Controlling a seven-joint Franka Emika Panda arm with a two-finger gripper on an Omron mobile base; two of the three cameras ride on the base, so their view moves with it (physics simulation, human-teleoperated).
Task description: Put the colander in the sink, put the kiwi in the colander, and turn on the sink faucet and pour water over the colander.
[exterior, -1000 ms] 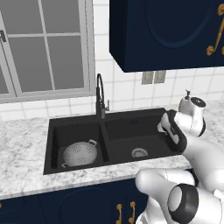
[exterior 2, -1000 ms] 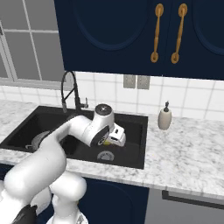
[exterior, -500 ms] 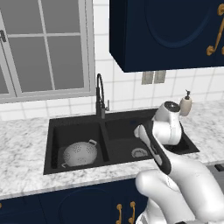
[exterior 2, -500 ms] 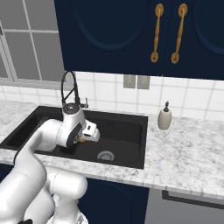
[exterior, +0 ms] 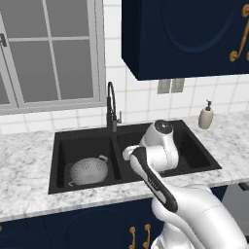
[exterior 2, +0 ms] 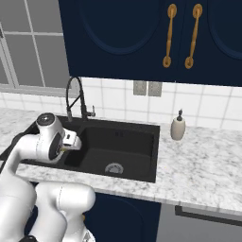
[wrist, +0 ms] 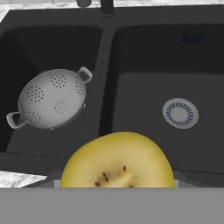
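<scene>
Currently, step: carrying kiwi to colander
pincer (exterior 2: pixel 63 149): clamped on the kiwi (wrist: pixel 117 161), judging by the fruit sitting right at the tips in the hand view
pincer place: over the sink (exterior: pixel 192 158), near the divider
colander (wrist: pixel 50 99): upright in the left basin, ahead and left of pincer, apart
kiwi long axis: across the tips
next move: likely shift left, then lower

The black double-basin sink (exterior 2: pixel 142 156) is set in the marble table (exterior 2: pixel 208 170), with the gooseneck faucet (exterior 2: pixel 75 97) at its ten o'clock, a beige soap dispenser (exterior 2: pixel 178 126) at two o'clock, and the white arm (exterior 2: pixel 45 142) over its middle, near the divider.
</scene>
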